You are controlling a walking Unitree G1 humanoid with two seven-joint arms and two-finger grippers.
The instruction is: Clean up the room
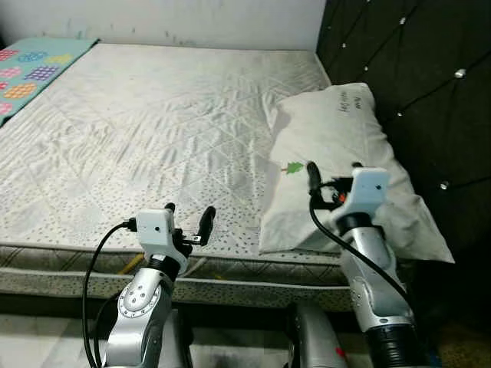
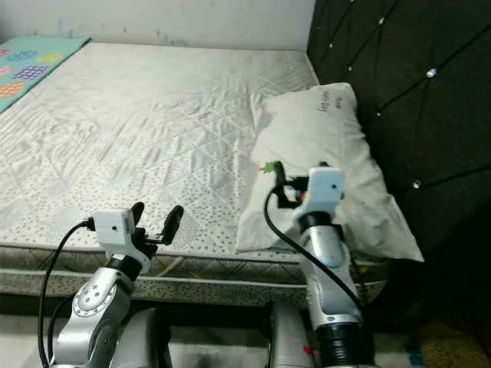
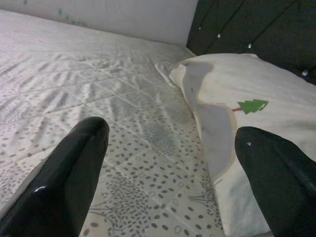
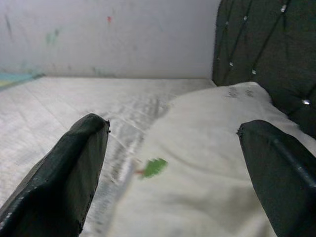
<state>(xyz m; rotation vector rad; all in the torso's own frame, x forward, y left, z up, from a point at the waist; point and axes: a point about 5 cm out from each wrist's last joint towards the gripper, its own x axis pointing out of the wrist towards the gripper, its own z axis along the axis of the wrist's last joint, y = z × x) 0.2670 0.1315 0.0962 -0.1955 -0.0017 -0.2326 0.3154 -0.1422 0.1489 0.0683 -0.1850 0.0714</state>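
Observation:
A white pillow [image 1: 337, 126] with a small green tree print lies at the right end of the bed, against the dark headboard [image 1: 414, 69]. My right gripper [image 1: 334, 170] hovers open over the pillow's near half, with nothing between its fingers; the right wrist view looks along the pillow [image 4: 207, 163]. My left gripper [image 1: 189, 215] stands open above the mattress's front edge, left of the pillow and apart from it. In the left wrist view the pillow [image 3: 256, 123] lies just beyond the right finger, and bare mattress [image 3: 123, 98] shows between the fingers [image 3: 69, 182].
The quilted, dotted mattress [image 1: 153, 130] spreads wide to the left and back. A colourful patterned blanket [image 1: 31, 69] lies at the far left corner. A white wall [image 1: 192, 19] runs behind the bed. Pale floor [image 1: 46, 337] shows below the bed's front edge.

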